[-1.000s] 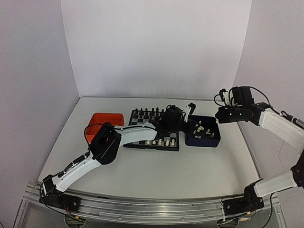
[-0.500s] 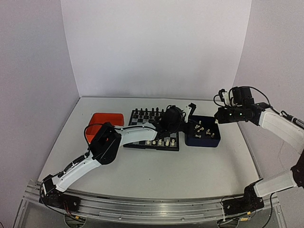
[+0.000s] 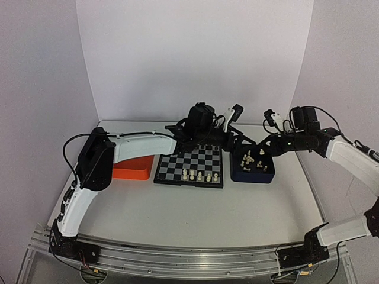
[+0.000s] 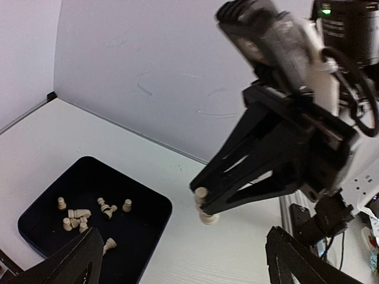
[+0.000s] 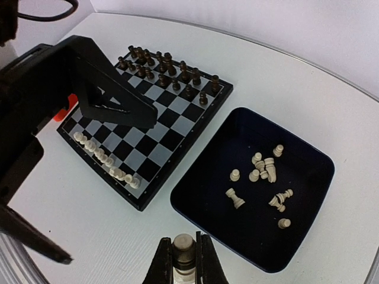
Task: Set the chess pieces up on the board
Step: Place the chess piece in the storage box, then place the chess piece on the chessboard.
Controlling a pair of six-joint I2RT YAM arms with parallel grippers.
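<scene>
The board [image 3: 190, 163] lies mid-table with a row of cream chess pieces [image 3: 198, 175] along its near edge. The same board [image 5: 155, 121] and row of chess pieces [image 5: 105, 157] show in the right wrist view. More cream pieces [image 3: 251, 161] lie loose in the dark blue tray [image 3: 263, 175]. My right gripper [image 3: 263, 151] hangs above that tray's right side, shut on one cream piece [image 5: 183, 253]; the left wrist view shows this piece [image 4: 203, 207] too. My left gripper [image 3: 238, 126] is raised above the gap between the board and tray, open and empty.
An orange tray [image 3: 131, 169] sits left of the board, partly under my left arm. Black pieces [image 5: 167, 66] line the board's far rows. The blue tray [image 5: 307, 225] lies right of the board. White walls close the table at the back and sides.
My left arm has lifted off the board and swung up and back, and its gripper has opened wide. My right gripper has moved slightly left over the blue tray, still shut on its piece.
</scene>
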